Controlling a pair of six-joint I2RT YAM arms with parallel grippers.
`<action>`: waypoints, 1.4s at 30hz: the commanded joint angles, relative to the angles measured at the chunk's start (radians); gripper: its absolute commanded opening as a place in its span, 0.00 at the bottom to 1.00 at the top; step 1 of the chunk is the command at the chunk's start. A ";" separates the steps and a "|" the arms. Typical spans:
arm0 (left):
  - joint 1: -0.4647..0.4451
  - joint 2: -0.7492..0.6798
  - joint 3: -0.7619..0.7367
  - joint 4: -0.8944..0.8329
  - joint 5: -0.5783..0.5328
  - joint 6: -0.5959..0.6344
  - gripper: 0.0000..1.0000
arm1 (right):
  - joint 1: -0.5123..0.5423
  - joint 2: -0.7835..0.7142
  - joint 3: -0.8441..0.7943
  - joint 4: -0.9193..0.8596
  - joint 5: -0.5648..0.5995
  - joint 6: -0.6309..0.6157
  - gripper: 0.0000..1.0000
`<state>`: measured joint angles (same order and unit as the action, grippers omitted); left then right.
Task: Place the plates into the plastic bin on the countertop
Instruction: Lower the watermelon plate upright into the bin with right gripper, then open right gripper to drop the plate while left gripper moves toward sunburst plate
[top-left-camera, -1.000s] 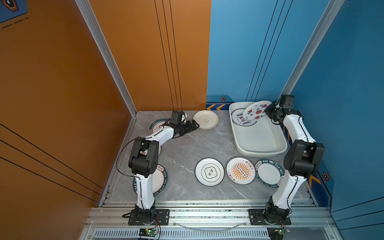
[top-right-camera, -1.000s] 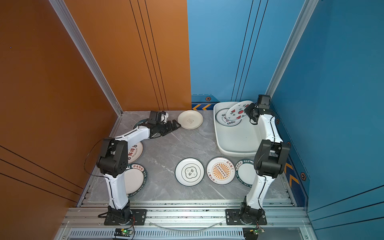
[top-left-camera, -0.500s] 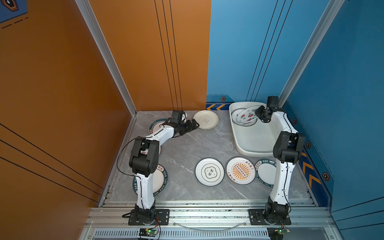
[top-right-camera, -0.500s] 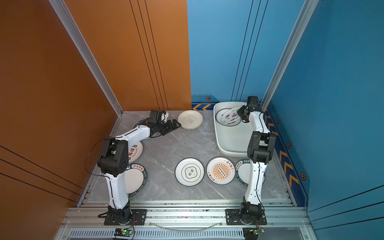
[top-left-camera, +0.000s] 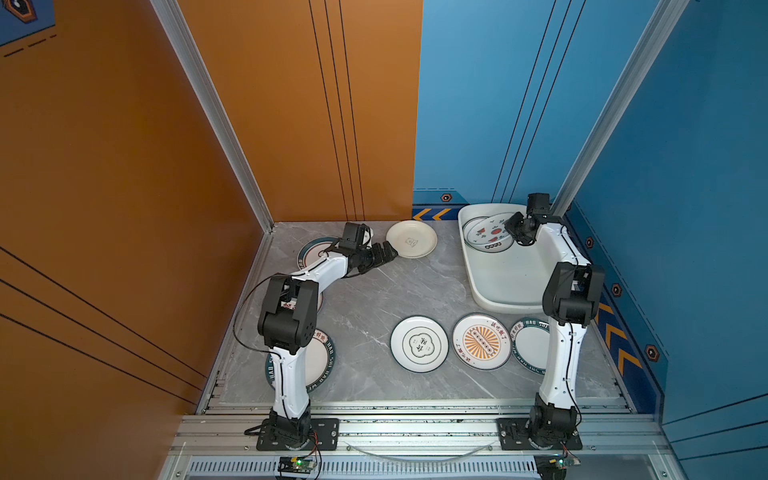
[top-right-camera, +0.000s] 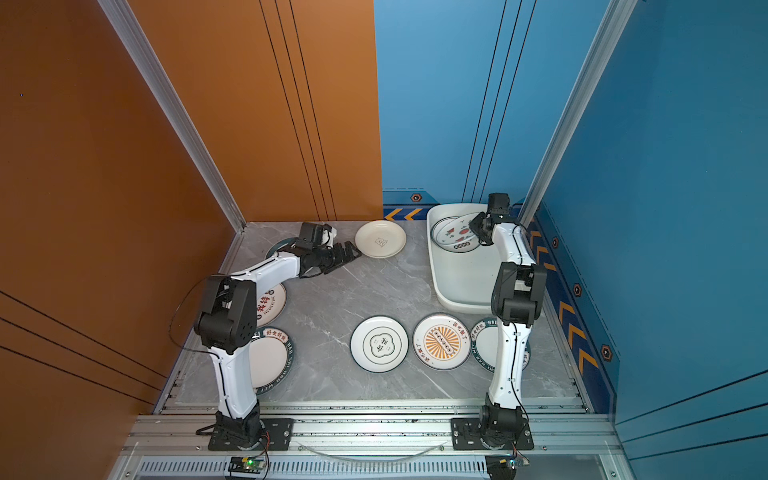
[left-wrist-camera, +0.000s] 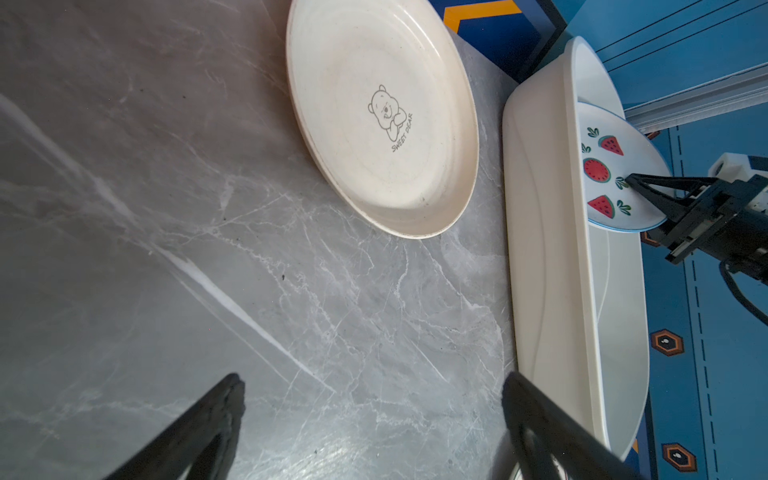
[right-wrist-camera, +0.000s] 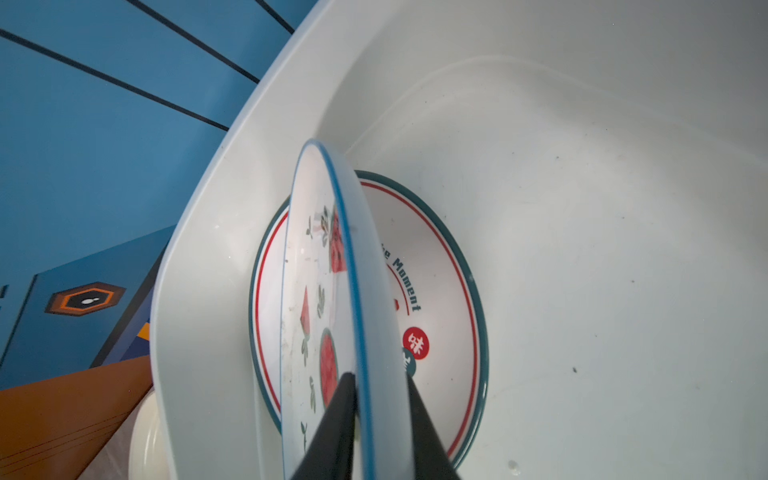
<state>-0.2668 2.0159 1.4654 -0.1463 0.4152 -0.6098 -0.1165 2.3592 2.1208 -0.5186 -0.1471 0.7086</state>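
Orange wall (top-left-camera: 124, 166) on the left, blue wall (top-left-camera: 478, 104) at the back and right. A silver post (top-left-camera: 216, 112) climbs the left corner. Yellow chevrons (top-left-camera: 432, 214) and a hexagon badge (top-left-camera: 446, 198) line the blue base. Up front there's a metal rail (top-left-camera: 415, 428) and a small board (top-left-camera: 297, 462), green light on.

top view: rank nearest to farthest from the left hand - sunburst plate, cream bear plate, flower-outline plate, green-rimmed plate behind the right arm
1. cream bear plate: just ahead of the left hand, at the back
2. flower-outline plate: front row, left end
3. sunburst plate: front row, middle
4. green-rimmed plate: front row, right end, partly behind the right arm
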 joint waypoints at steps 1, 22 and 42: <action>0.012 -0.046 -0.028 0.006 0.005 0.015 0.98 | 0.018 0.038 -0.010 -0.046 0.046 -0.035 0.24; 0.010 -0.056 -0.065 0.065 0.024 -0.014 0.98 | 0.035 0.049 -0.022 -0.100 0.125 -0.115 0.49; -0.276 -0.072 -0.031 0.008 0.229 0.332 0.98 | 0.023 -0.389 -0.208 -0.127 0.166 -0.226 0.78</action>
<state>-0.5262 1.9190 1.3979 -0.1139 0.5636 -0.3645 -0.0879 2.1143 1.9633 -0.6392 0.0055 0.5091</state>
